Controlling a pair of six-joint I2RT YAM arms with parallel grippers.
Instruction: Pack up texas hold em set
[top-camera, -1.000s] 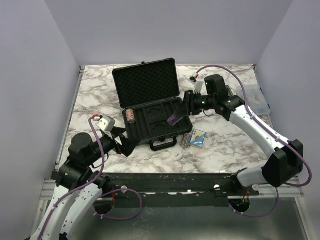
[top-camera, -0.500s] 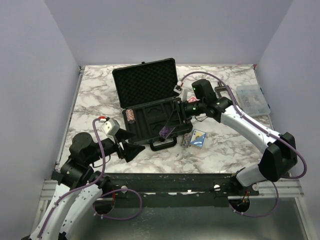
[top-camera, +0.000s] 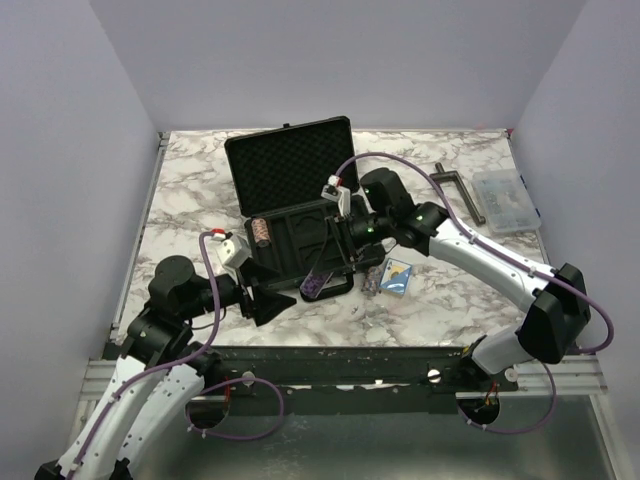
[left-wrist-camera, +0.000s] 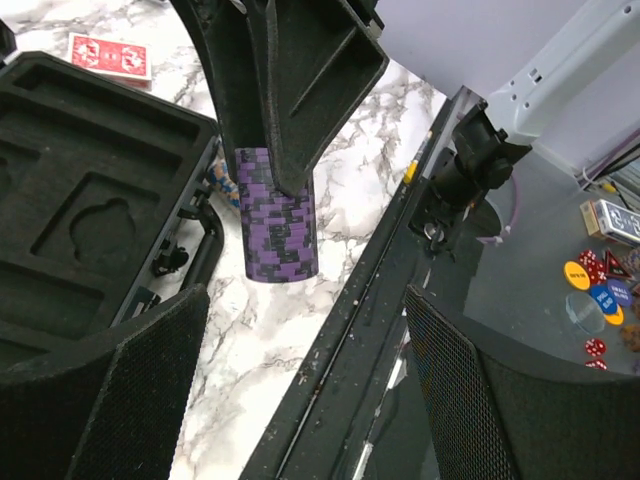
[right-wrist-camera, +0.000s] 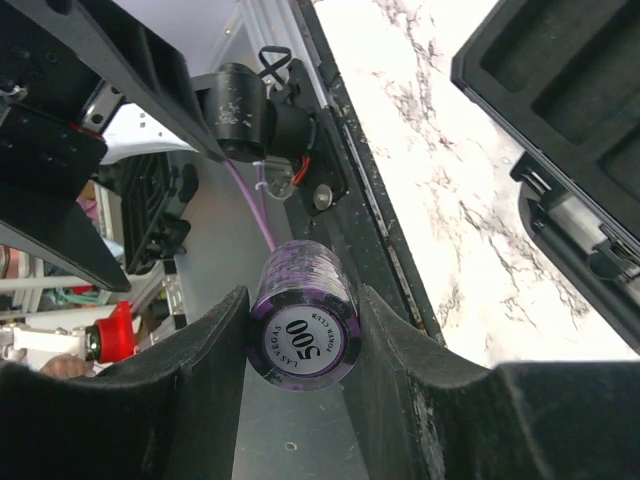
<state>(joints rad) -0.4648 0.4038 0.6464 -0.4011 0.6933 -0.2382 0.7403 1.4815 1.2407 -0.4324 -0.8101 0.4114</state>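
The black case (top-camera: 290, 195) lies open mid-table, its foam lid standing up, and a reddish chip stack (top-camera: 260, 232) sits at the left end of the tray. My right gripper (top-camera: 318, 280) is shut on a purple chip stack (top-camera: 314, 284) just off the case's front edge, near the middle. The stack (right-wrist-camera: 305, 325) sits squeezed between both fingers with its "500" face showing. The left wrist view shows that stack (left-wrist-camera: 278, 215) hanging above the marble. My left gripper (top-camera: 266, 299) stands open beside it, close to the table's near edge. A blue card deck (top-camera: 398, 276) lies right of the handle. A red deck (left-wrist-camera: 110, 55) lies beyond the tray (left-wrist-camera: 90, 200).
A dark T-shaped tool (top-camera: 460, 190) and a clear compartment box (top-camera: 505, 200) sit at the back right. A few small chips (top-camera: 372, 281) lie next to the blue deck. The table's front rail (left-wrist-camera: 380, 300) runs right under my left gripper (left-wrist-camera: 305, 390).
My right arm swung from the case's right side to the middle of its front edge, carrying the purple stack. My left gripper moved right toward it and its jaws narrowed slightly.
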